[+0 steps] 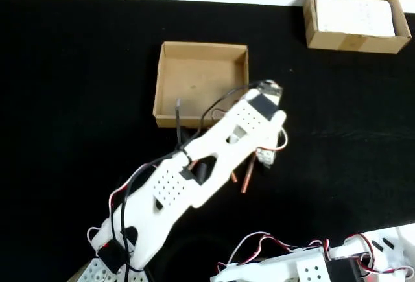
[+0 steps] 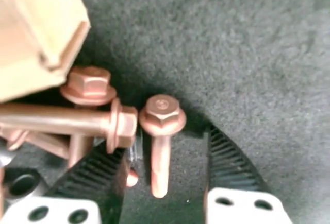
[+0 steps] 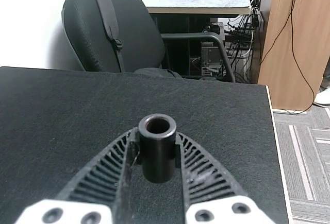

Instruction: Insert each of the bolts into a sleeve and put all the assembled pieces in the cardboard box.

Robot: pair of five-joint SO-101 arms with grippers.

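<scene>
My left gripper (image 2: 166,139) is open and low over the black mat, its jaws on either side of a copper bolt (image 2: 161,147) that lies between them. More copper bolts (image 2: 87,86) lie piled just beside it, next to a corner of the cardboard box (image 2: 36,33). A loose black sleeve (image 2: 20,184) lies by one finger. In the high view the left arm's gripper (image 1: 266,154) is just off the near right corner of the open, empty cardboard box (image 1: 198,78), with bolts (image 1: 248,179) poking out beneath it. My right gripper (image 3: 157,137) is shut on a black sleeve (image 3: 157,149), bore facing the camera.
A second cardboard box (image 1: 356,41) with white contents stands at the far right. The right arm (image 1: 311,268) rests at the near right edge. In the right wrist view the mat's edge (image 3: 270,131) drops off toward a chair (image 3: 111,26) and a desk behind.
</scene>
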